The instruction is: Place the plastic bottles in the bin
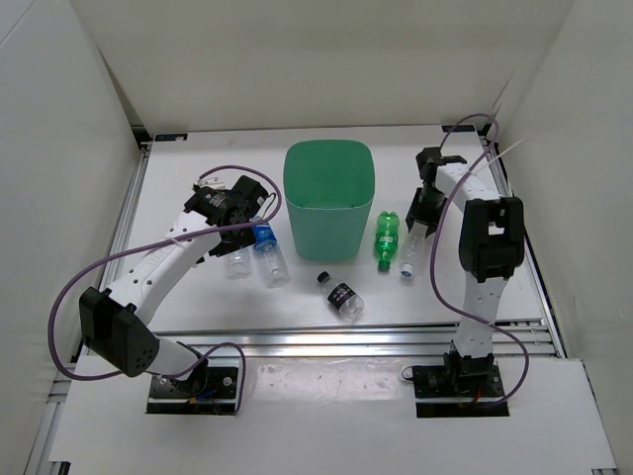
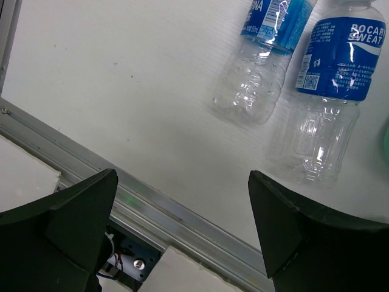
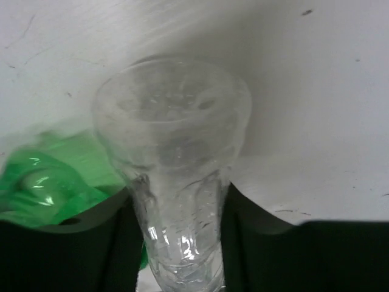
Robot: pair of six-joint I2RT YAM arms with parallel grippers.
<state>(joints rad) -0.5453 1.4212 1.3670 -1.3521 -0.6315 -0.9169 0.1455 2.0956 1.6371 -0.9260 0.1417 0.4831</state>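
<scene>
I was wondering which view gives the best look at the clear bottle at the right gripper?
Right wrist: the clear bottle fills the frame inside the right gripper, though blurred. Top external shows it small, partly under the arm, beside the green bottle. Left wrist misses it.

Green bottle (image 1: 385, 237) lying beside upright bin (image 1: 328, 198).

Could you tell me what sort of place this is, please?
Likely a robotics lab test cell: white panels enclose a table, with a left arm and right arm bolted at its edge.
</scene>
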